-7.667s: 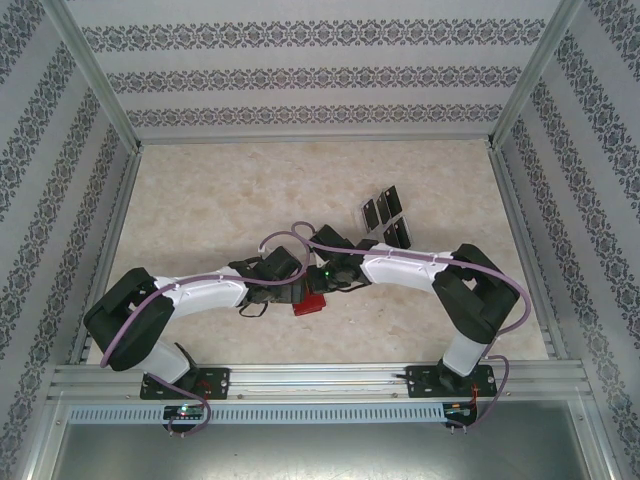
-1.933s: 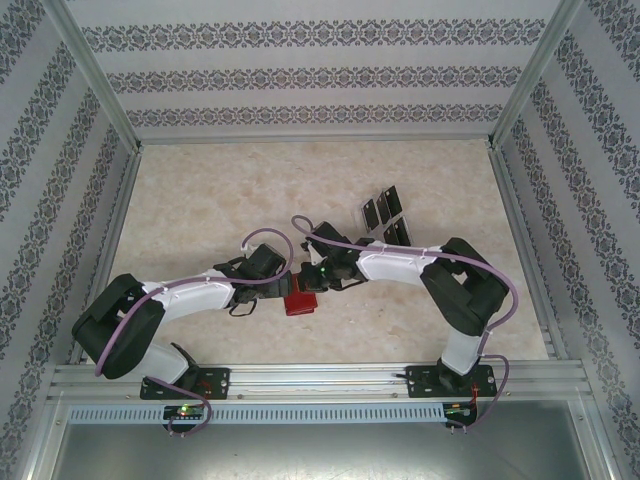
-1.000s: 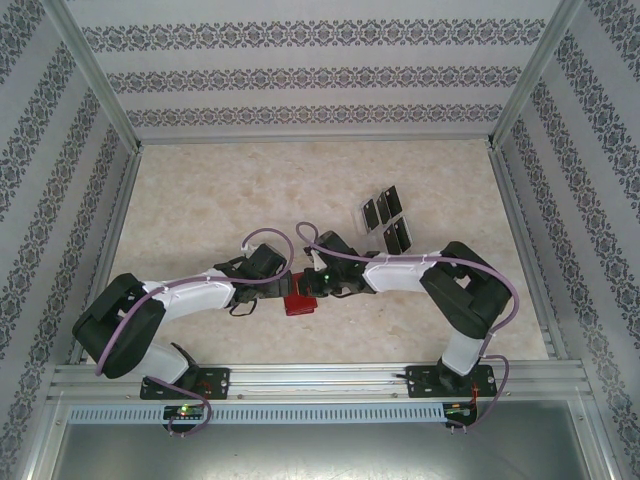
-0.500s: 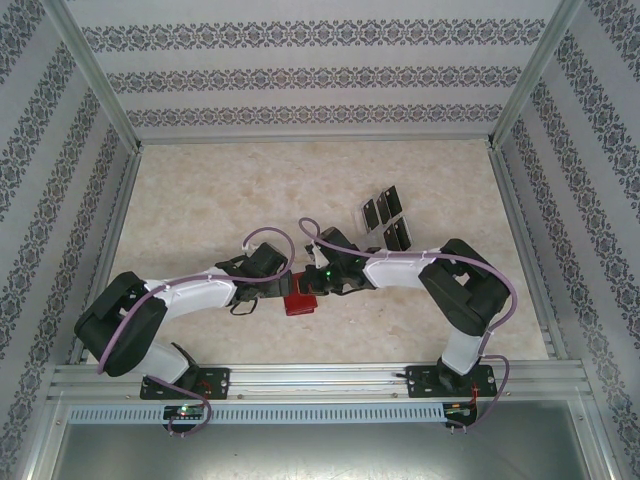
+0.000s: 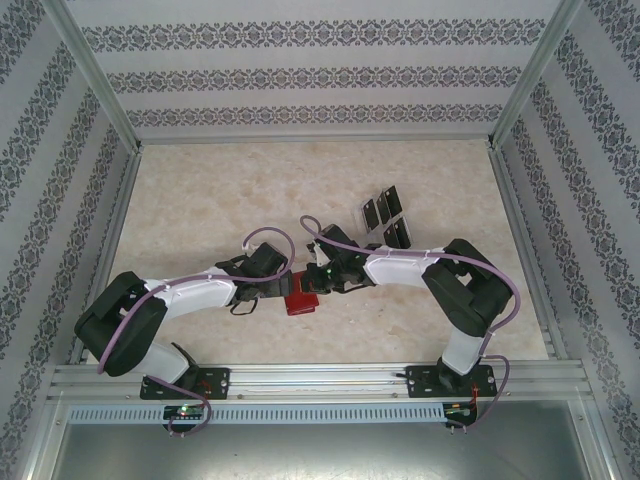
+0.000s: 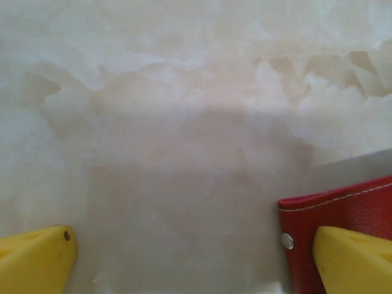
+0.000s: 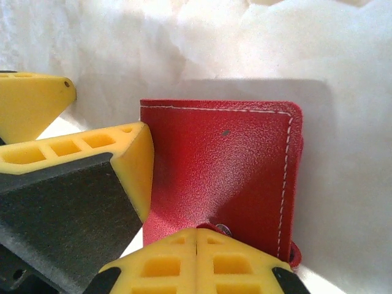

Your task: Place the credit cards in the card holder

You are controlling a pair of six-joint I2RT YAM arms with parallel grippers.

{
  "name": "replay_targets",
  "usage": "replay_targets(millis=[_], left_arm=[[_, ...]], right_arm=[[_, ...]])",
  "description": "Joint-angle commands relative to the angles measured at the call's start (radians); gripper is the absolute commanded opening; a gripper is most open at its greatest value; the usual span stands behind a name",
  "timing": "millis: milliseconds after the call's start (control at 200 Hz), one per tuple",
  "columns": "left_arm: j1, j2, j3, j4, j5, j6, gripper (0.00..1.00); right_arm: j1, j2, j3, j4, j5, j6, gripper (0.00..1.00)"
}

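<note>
The table (image 5: 200, 200) is one marbled top. The two arms, the left arm (image 5: 195, 295) and the right arm (image 5: 400, 268), reach in from its near edge and meet just short of its middle.

Between them lies the one card holder (image 5: 300, 304), a little nearer the near edge than the centre. It is folded flat, red face up. We count five credit cards (image 5: 385, 218), as far as we can make out, grouped right of centre and farther back, well apart from the holder. Neither gripper carries one.

The left gripper (image 6: 196, 263) has its jaws spread wide, one finger over the holder's left edge and the other on bare table. The right gripper (image 7: 196, 260) has its fingers pressed together at the holder's near edge, right by a metal snap (image 7: 224, 229). We cannot tell whether they nip the clasp tab.

We judge the step in hand to be opening the holder, with no card placed yet. The next move calls for freeing the snap and lifting the flap while the left gripper pins the body flat, since thin leather will slide.
</note>
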Motion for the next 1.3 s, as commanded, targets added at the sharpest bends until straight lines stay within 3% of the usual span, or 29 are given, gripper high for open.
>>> replay_targets(millis=[0, 245, 295, 370, 475, 705, 1294], left_arm=[[-0.003, 0.053, -0.019, 0.038, 0.070, 0.001, 1.00], [-0.002, 0.055, -0.021, 0.043, 0.071, 0.001, 1.00], [-0.001, 0.056, -0.020, 0.044, 0.071, 0.001, 1.00], [-0.001, 0.057, -0.021, 0.044, 0.073, -0.001, 1.00], [-0.001, 0.057, -0.021, 0.046, 0.073, 0.000, 1.00], [-0.001, 0.056, -0.020, 0.044, 0.071, -0.001, 1.00], [-0.001, 0.050, -0.018, 0.042, 0.071, -0.001, 1.00]], right_arm=[[-0.012, -0.020, 0.017, 0.005, 0.017, 0.008, 0.00], [-0.012, -0.045, 0.023, 0.020, 0.009, 0.013, 0.00], [-0.010, -0.043, 0.024, 0.016, 0.009, 0.012, 0.16], [-0.009, -0.045, 0.022, 0.017, 0.010, 0.013, 0.23], [-0.009, -0.045, 0.020, 0.017, 0.013, 0.015, 0.11], [-0.009, -0.034, 0.021, 0.014, 0.019, 0.010, 0.02], [-0.012, 0.045, 0.004, 0.033, 0.059, -0.002, 0.00]])
